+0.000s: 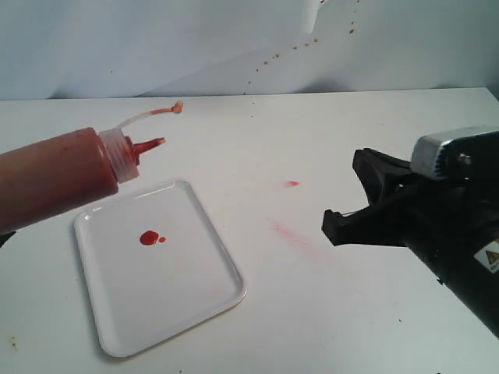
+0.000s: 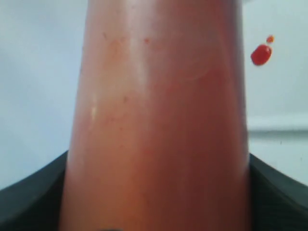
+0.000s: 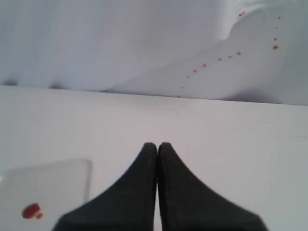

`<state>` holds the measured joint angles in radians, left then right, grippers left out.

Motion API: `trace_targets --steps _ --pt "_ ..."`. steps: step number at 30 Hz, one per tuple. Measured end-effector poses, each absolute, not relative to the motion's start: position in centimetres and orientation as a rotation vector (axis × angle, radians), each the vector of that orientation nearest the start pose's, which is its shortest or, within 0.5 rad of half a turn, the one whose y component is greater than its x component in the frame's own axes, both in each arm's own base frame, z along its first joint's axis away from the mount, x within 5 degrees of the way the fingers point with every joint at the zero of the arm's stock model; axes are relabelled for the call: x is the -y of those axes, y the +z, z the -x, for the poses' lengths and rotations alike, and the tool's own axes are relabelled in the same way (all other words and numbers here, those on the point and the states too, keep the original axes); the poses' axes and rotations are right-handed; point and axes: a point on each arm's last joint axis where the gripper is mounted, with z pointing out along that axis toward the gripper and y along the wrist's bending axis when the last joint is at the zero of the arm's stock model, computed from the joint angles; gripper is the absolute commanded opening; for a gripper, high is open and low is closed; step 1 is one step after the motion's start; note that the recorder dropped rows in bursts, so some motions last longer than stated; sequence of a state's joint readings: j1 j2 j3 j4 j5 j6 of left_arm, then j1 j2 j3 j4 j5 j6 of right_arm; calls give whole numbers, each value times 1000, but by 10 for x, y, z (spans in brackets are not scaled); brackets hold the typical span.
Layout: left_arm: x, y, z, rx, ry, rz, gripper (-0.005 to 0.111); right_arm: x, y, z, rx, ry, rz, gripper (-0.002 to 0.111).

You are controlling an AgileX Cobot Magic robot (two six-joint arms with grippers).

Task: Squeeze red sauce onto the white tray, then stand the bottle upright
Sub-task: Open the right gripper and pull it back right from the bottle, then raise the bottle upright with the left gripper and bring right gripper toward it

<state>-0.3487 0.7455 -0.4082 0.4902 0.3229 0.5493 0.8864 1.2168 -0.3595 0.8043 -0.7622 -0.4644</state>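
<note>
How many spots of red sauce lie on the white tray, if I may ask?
2: a round blob near the centre of the white tray, a tiny droplet beside it; the bottle may hide a corner.

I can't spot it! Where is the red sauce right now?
The red sauce sits on the white tray, left in the exterior view, near the nozzle of the tilted bottle.

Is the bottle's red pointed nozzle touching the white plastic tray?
Apart. Exterior view shows bare table between the red pointed nozzle and the white plastic tray.
</note>
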Motion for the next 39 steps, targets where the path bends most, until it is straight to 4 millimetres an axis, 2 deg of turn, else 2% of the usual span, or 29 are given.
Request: trace_targets --steps 3,6,13,16,19,22,25,26,29,35,39 --pt "45 263 -142 -1688 400 -1134 0 -132 228 -163 -1629 460 165 0" --pt "51 272 -144 -1650 267 -967 0 -132 232 -163 -1587 488 146 0" --pt "53 284 -147 -1622 72 -681 0 -142 238 -157 -1497 522 305 0" --pt "53 285 -147 -1591 3 -578 0 -143 240 -157 -1493 555 286 1" --pt "54 281 -145 -1543 -71 -497 0 -143 242 -157 -1478 576 263 12" --pt "59 273 -145 -1491 -177 -462 0 -144 243 -157 -1459 576 277 32" --pt "69 265 -148 -1434 -299 -469 0 -145 243 -156 -1451 573 293 63" --pt "72 261 -151 -1426 -337 -480 0 -145 244 -156 -1449 571 296 79" --pt "82 252 -159 -1417 -416 -509 0 -145 244 -156 -1444 571 294 106" --pt "100 230 -178 -1378 -576 -535 0 -144 244 -156 -1440 561 300 105" --pt "111 203 -192 -1456 -637 -590 0 -150 246 -153 -1416 620 343 105"
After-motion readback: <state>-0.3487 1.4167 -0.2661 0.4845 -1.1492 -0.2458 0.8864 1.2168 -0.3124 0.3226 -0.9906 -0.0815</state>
